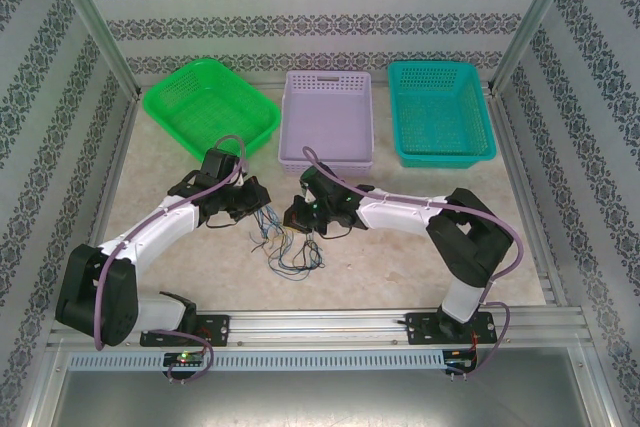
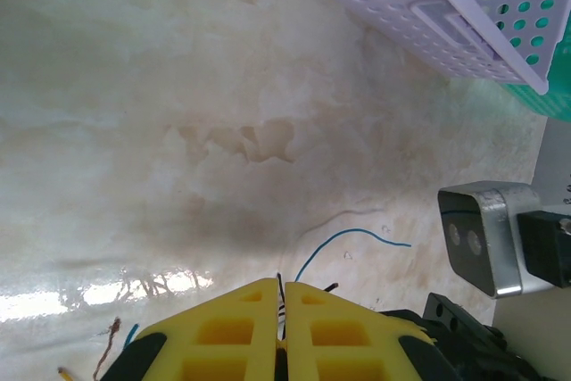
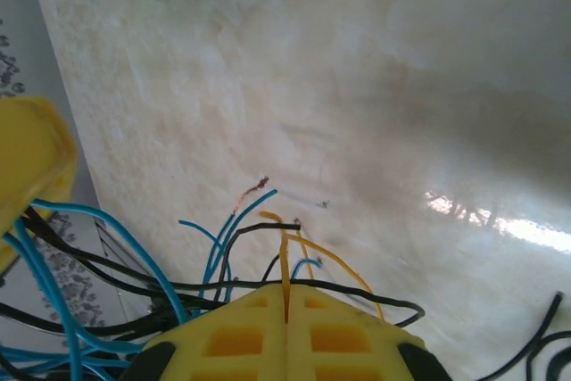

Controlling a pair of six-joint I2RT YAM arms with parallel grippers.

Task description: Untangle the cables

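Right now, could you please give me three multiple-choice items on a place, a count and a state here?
1. The cables lie: A in a basket; B on the table between left pincer and right pincer; C in a drawer.
2. Baskets present: A one; B two; C three.
3. Right pincer: A shut on a yellow cable; B wide open; C holding a basket.
Answers: B, bundle sits between them; C, green basket, lilac basket, teal basket; A, yellow cable enters its closed seam.

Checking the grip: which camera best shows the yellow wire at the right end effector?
Right wrist: the yellow wire runs into the shut right end effector. Top external shows the cables as a tiny tangle; left wrist gives a yellowish tip, perhaps another wire.
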